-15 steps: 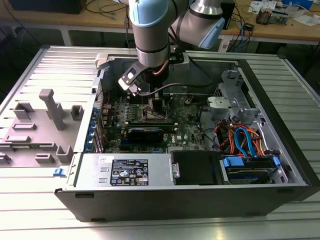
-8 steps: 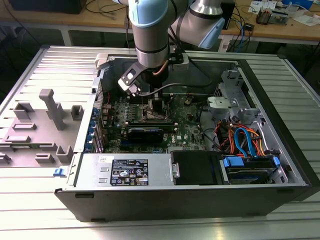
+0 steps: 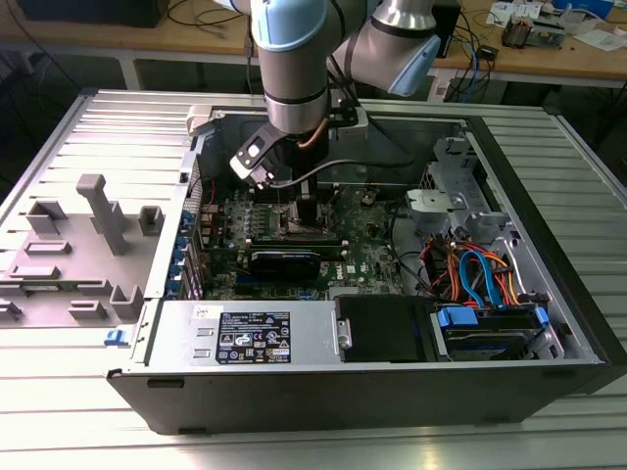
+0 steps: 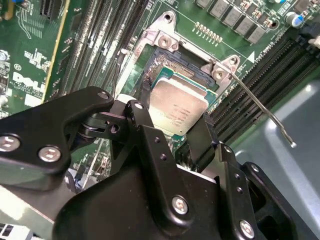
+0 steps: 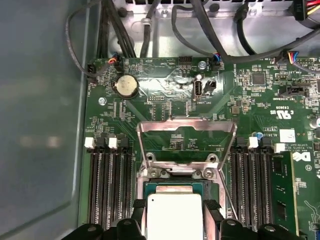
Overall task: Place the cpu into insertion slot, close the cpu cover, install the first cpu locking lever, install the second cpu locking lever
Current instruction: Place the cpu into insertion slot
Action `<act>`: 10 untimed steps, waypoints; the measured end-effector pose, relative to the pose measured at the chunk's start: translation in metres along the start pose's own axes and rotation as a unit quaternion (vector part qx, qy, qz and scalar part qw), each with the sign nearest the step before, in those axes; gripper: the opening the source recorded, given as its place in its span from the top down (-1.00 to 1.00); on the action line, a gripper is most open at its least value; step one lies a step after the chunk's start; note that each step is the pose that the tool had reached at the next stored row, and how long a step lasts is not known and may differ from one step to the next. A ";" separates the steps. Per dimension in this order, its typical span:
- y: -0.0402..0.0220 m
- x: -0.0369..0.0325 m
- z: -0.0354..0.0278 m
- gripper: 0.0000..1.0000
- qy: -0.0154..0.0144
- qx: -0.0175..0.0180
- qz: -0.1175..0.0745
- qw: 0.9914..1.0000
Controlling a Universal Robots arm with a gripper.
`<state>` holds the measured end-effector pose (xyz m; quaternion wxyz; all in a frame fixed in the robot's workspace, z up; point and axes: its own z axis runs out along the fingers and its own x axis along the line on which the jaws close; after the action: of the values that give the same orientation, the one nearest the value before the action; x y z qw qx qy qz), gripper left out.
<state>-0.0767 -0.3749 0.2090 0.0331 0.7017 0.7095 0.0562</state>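
Arm [image 3: 294,59] reaches straight down; pincer [image 4: 172,122] clamped on cpu [image 4: 177,100] at insertion slot [image 4: 171,62]; cpu cover [image 5: 185,126] stands open.

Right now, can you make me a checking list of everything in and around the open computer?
Surface: slatted metal table carrying the open computer case.
Job's things: cpu held over the insertion slot, seating unclear; cpu cover standing open; one locking lever raised.
Clutter: grey fixture blocks beside the case, at the exterior view's left.
Grippers: gripper with jaws closed on two opposite cpu edges.
Cables: blue and orange cables inside the case; black cables past the motherboard edge.
Surroundings: wooden workbenches behind the table.
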 end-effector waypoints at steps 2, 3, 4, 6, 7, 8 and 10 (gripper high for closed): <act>-0.0027 -0.0005 0.0064 -0.08 -0.001 0.000 0.000 1.000; -0.0027 -0.0007 0.0070 -0.08 -0.002 0.000 0.000 1.000; -0.0028 -0.0007 0.0074 -0.08 -0.004 0.000 0.000 1.000; -0.0028 -0.0007 0.0079 -0.08 -0.006 0.000 0.000 1.000; -0.0029 -0.0007 0.0082 -0.08 -0.007 0.000 -0.001 1.000; -0.0029 -0.0008 0.0087 -0.08 -0.007 0.000 0.000 1.000; -0.0031 -0.0008 0.0094 -0.08 -0.008 0.000 0.004 1.000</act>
<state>-0.0785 -0.3754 0.1993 0.0386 0.7046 0.7068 0.0506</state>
